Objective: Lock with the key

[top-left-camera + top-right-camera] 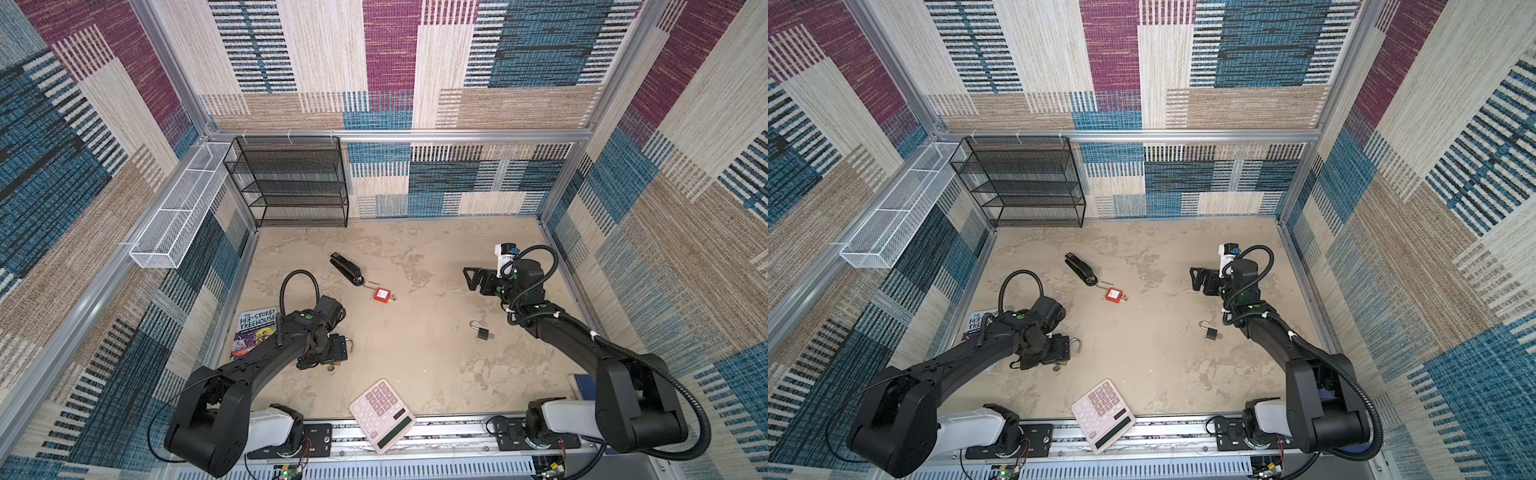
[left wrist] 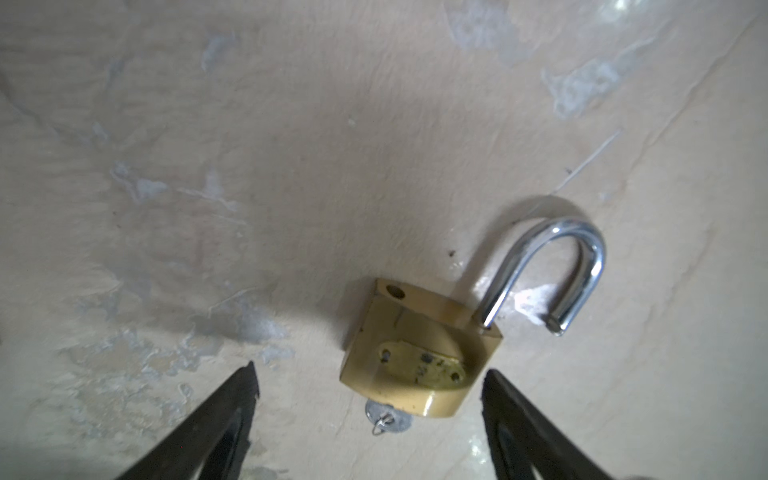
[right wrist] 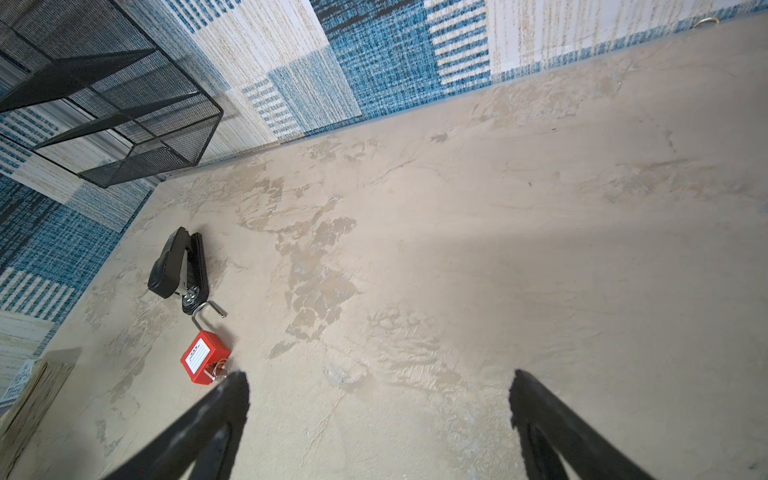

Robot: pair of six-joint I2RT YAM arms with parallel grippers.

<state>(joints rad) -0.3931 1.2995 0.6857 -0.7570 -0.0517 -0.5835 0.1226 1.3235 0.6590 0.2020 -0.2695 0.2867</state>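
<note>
A brass padlock [image 2: 419, 353] lies flat on the beige tabletop with its silver shackle [image 2: 552, 266] swung open. A small silver key [image 2: 388, 417] sticks out of its bottom end. My left gripper [image 2: 370, 374] hangs open just above it, one finger on each side of the body, and neither touches it. In both top views the gripper hides the padlock body; only the shackle [image 1: 352, 345] [image 1: 1076, 345] and the key [image 1: 331, 368] show. My right gripper [image 1: 471, 276] [image 3: 379, 376] is open and empty, held above bare table at the right.
A red padlock [image 1: 381, 294] with an open shackle lies beside a black stapler [image 1: 347, 270]. A small black padlock [image 1: 482, 332] sits near the right arm. A calculator [image 1: 382, 415] lies at the front edge, a book [image 1: 255, 336] at the left, and a black mesh shelf [image 1: 291, 183] at the back.
</note>
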